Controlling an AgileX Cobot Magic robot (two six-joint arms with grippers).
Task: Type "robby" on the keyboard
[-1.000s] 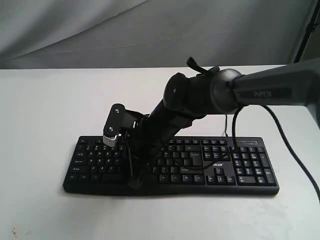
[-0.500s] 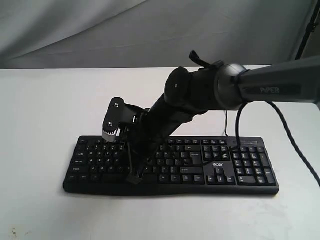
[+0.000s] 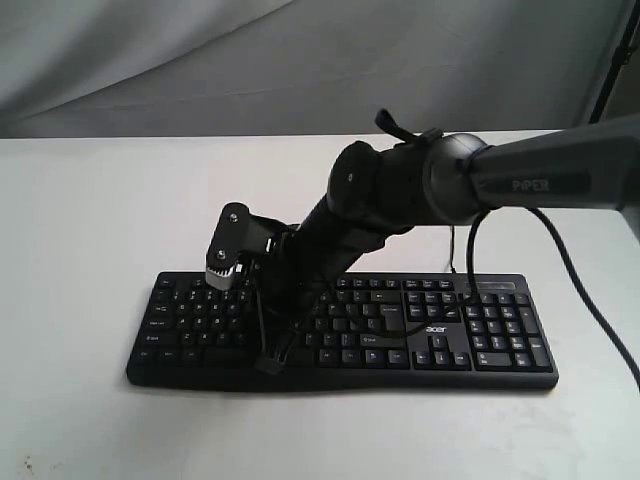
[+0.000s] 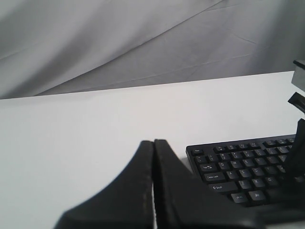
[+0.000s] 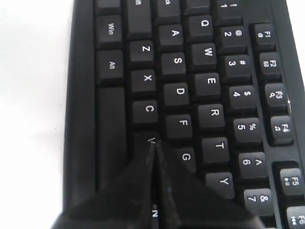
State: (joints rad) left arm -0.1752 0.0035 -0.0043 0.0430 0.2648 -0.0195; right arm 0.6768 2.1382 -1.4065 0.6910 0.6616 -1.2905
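Keyboard [image 3: 400, 335], black with white-lettered keys and an "acer" logo beside its number pad, lies flat on the white table [image 3: 90, 230], its long side running across the exterior view. The right arm, marked "PIPER", reaches over from the right and angles down over the keyboard's left half. The right pincer [image 5: 153, 143] has its two fingers pressed together into one narrow point. In the right wrist view that point sits at the V key [image 5: 150, 139], between C and the hidden next key, just below F and G. Whether it presses the key I cannot tell. The left pincer [image 4: 153, 142] is likewise drawn together, holding nothing, over bare table beside the keyboard's left end.
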